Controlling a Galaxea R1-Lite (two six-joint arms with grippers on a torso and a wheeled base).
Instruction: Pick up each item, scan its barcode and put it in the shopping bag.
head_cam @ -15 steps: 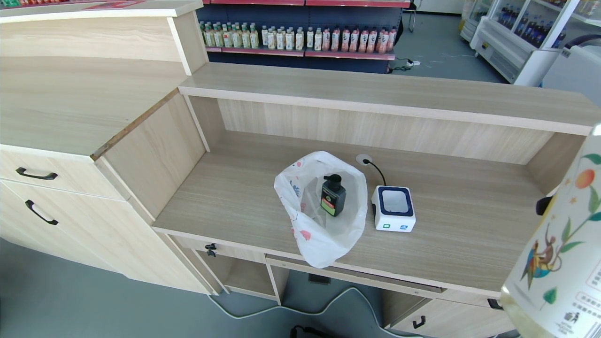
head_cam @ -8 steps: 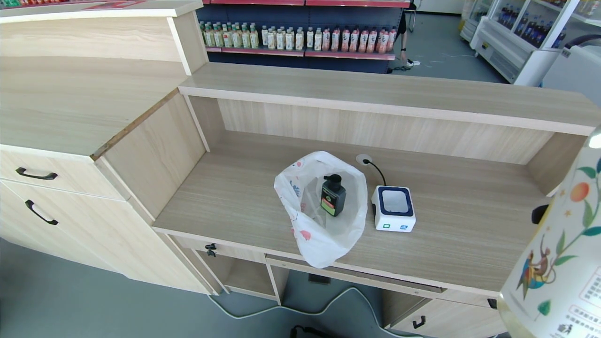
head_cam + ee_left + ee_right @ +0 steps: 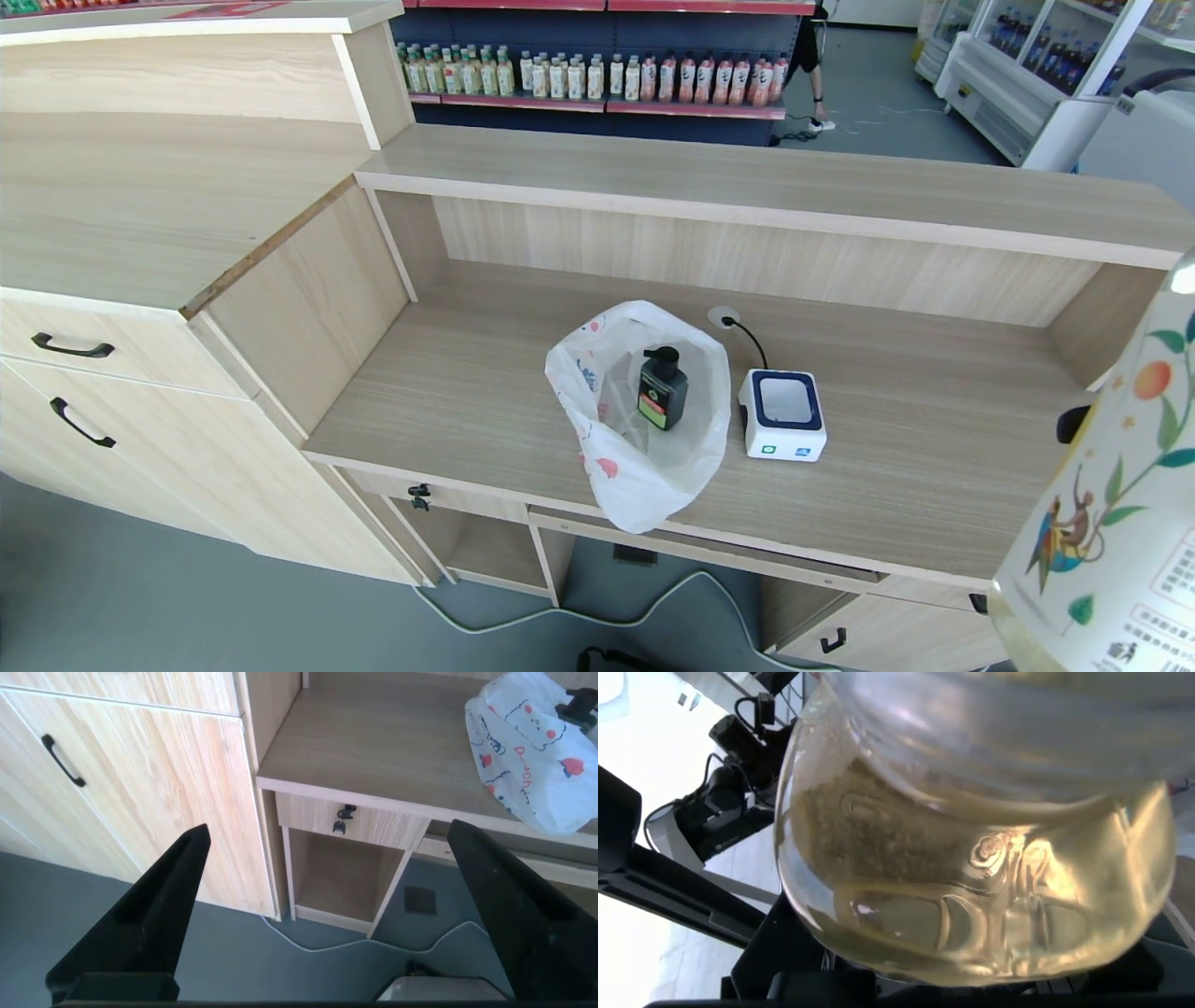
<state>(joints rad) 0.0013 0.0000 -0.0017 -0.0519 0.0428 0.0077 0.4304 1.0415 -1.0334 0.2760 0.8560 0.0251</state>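
L gripper (image 3: 318,915) is wide open, empty, over grey floor (image 3: 234,961) off the table's (image 3: 934,448) left front corner. R gripper (image 3: 1074,425) clamps a tall drink bottle (image 3: 1111,504) w/ yellowish liquid, held in the air off the table's right end. Shopping bag (image 3: 635,448) sits mid-table, mouth open, black pump bottle (image 3: 662,389) upright inside. White scanner (image 3: 782,413) is just right of the bag, cable (image 3: 752,341) running back to a hole. Drawer cabinet (image 3: 93,373) at left; store shelves (image 3: 597,79) of drinks and a fridge (image 3: 1027,65) beyond.
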